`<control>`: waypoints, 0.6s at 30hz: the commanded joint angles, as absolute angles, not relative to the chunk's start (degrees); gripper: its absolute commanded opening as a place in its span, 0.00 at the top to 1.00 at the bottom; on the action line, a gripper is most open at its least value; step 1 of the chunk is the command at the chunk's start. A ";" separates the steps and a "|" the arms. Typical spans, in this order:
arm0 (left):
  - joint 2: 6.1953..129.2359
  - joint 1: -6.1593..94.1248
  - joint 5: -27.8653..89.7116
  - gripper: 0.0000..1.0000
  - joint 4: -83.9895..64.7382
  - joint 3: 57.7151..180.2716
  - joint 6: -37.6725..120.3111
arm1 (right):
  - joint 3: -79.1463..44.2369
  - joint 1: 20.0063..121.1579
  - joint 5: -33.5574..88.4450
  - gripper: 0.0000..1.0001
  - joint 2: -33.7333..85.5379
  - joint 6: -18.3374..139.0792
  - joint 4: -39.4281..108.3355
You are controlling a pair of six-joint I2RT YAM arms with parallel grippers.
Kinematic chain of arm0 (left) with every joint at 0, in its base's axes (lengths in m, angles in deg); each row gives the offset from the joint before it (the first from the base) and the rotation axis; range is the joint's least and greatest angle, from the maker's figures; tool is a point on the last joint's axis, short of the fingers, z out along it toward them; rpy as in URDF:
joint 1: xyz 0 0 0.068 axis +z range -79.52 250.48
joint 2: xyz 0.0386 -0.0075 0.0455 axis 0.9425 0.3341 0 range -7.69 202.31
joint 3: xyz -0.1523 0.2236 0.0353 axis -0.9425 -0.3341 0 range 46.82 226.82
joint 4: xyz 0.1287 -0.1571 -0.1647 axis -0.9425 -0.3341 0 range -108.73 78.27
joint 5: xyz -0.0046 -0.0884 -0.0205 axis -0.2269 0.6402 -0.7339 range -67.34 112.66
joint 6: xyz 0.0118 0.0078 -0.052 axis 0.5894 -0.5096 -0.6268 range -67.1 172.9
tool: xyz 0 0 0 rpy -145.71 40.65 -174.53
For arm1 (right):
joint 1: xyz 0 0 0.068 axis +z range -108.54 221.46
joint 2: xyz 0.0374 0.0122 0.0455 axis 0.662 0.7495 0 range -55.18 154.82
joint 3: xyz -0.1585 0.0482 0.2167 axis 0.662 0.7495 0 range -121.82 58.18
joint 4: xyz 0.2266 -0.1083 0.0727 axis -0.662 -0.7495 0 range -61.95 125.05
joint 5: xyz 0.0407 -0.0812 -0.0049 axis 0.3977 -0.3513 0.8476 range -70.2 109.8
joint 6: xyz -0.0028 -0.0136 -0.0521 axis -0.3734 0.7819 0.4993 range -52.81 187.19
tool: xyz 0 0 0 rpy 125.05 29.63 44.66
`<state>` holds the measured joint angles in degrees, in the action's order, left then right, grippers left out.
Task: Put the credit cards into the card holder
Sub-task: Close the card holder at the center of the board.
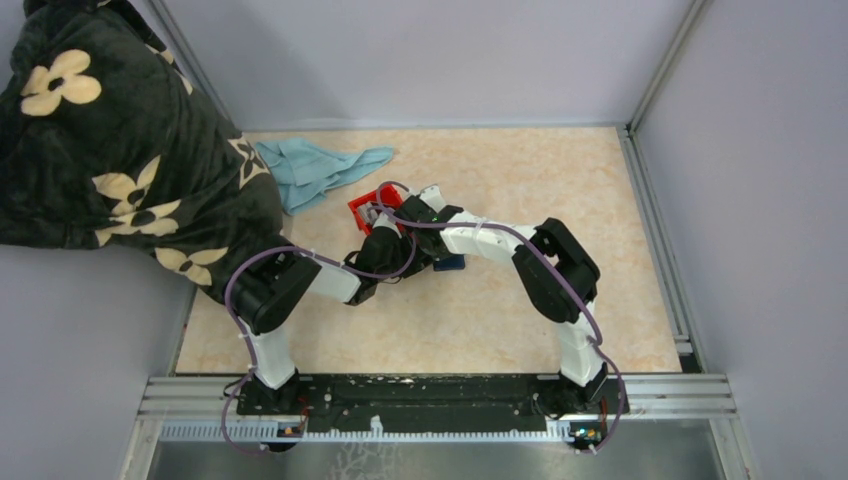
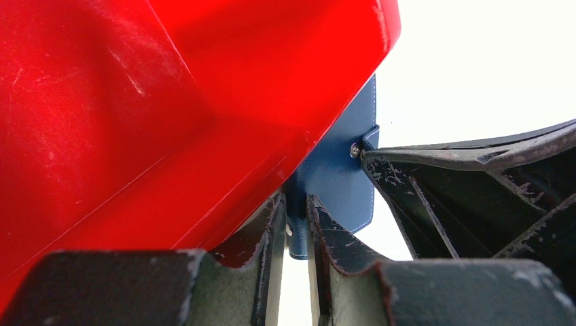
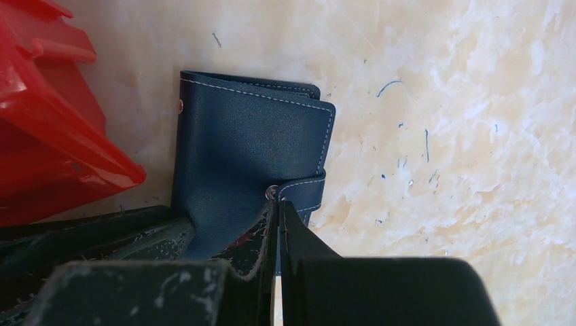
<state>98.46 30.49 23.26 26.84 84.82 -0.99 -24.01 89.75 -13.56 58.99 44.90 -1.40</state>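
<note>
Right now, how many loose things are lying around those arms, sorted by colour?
Red: 1, the bin
Navy: 1, the wallet
Light blue: 1, the cloth
Black with cream flowers: 1, the fabric
Total: 4

The card holder [image 3: 244, 149] is showing a smooth navy, leather-like material with a soft sheen, pale stitching and a small shiny metal snap [image 3: 272, 192]. The red bin [image 3: 47, 136] is gleaming as glossy hard plastic, faintly scratched. The right gripper [image 3: 277, 204] is showing matt black plastic, scuffed whitish along its edges. The table [image 3: 462, 170] is looking like smooth, marbled beige laminate.
</note>
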 commanded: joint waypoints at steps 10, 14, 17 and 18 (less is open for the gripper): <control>103.30 30.14 24.07 0.74 9.98 81.54 3.20 | -27.07 90.80 -13.62 1.00 57.66 44.42 -0.06; 103.38 30.14 23.98 0.75 9.97 81.54 3.38 | -28.06 90.83 -13.03 1.00 58.88 44.55 -0.89; 103.40 30.10 23.94 0.74 9.90 81.54 3.41 | -28.04 90.78 -12.99 1.00 59.23 44.44 -1.01; 103.33 30.13 23.97 0.74 9.89 81.48 3.34 | -28.07 90.76 -13.03 1.00 59.33 44.37 -1.25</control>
<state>98.46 30.49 23.37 26.88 84.82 -0.33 -25.17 89.75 -13.34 59.01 44.92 -1.79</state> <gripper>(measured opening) 0.256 0.009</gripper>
